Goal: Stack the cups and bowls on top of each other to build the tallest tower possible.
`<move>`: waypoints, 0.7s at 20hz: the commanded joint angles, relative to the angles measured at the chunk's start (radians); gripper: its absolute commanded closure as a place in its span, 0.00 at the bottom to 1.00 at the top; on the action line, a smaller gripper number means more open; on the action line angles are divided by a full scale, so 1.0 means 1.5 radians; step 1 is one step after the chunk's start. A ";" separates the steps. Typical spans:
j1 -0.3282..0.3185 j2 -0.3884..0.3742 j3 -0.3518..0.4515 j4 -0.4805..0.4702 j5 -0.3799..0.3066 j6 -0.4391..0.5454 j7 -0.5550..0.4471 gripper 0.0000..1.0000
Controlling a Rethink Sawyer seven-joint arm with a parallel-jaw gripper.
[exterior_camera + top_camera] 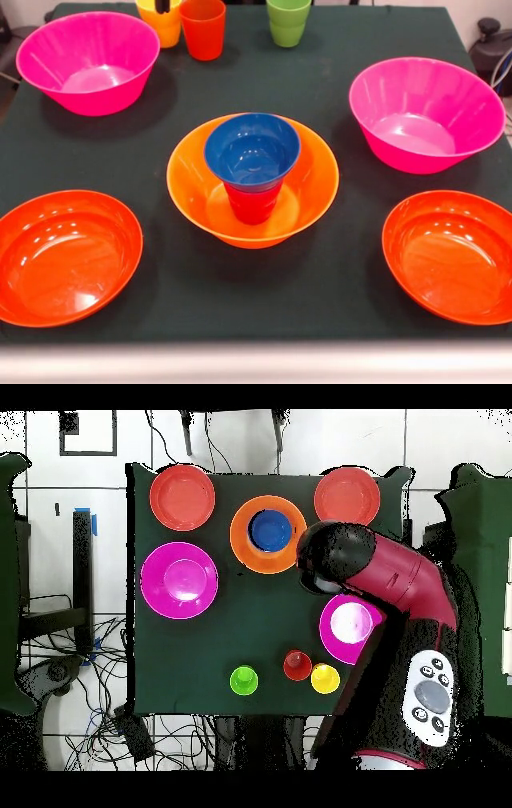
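High above the table the hand (162, 6) hangs clear of the cups, grip unreadable; bare cloth (336, 288) rings the tower (252, 172).

Table (336, 304): you have a dark green cloth covering it.
Middle: large orange bowl (312, 180) sits here.
Near corners: one shallow red-orange bowl (64, 256) at each, the other (452, 256) opposite.
Side edges, further back: a pink bowl (88, 60) on one side, a second pink bowl (428, 112) across.
Far edge: yellow cup (164, 28), orange cup (203, 28), green cup (287, 22) standing in a row.
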 commanded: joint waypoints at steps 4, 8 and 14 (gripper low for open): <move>0.010 -0.004 0.099 0.165 -0.038 -0.084 0.001 0.00; 0.016 0.004 0.100 0.174 -0.039 -0.095 0.014 0.00; 0.011 0.003 0.109 0.216 -0.041 -0.137 0.020 0.00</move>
